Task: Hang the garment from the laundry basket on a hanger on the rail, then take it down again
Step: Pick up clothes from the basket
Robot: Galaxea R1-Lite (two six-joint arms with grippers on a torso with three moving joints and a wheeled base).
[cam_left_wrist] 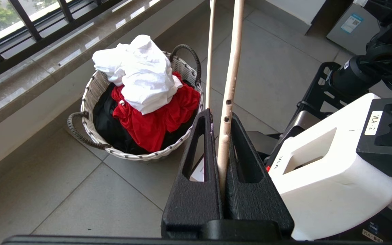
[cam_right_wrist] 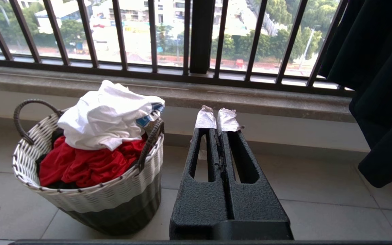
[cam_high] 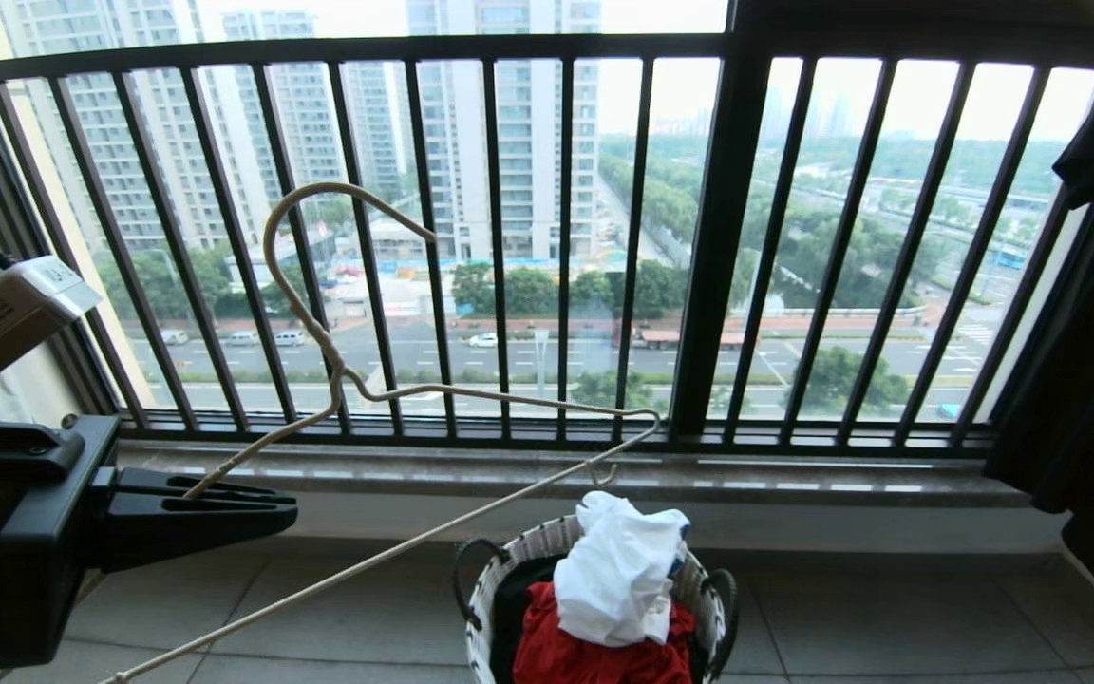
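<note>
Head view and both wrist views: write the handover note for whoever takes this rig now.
Left gripper: shut on the hanger, held up in front of the window bars, near the basket.
Right gripper: shut, empty, pointing at the wall under the sill, beside the basket.
T-shirt: crumpled on top of the basket's pile, on a red garment.
Rail: not in view.
Done: hanger in hand.
Left: pick up the T-shirt, put it on the hanger, hang it on the rail, take it down.

garment [cam_high: 615, 570] logo mostly hidden, hanger [cam_high: 357, 380] bottom corner cut off
</note>
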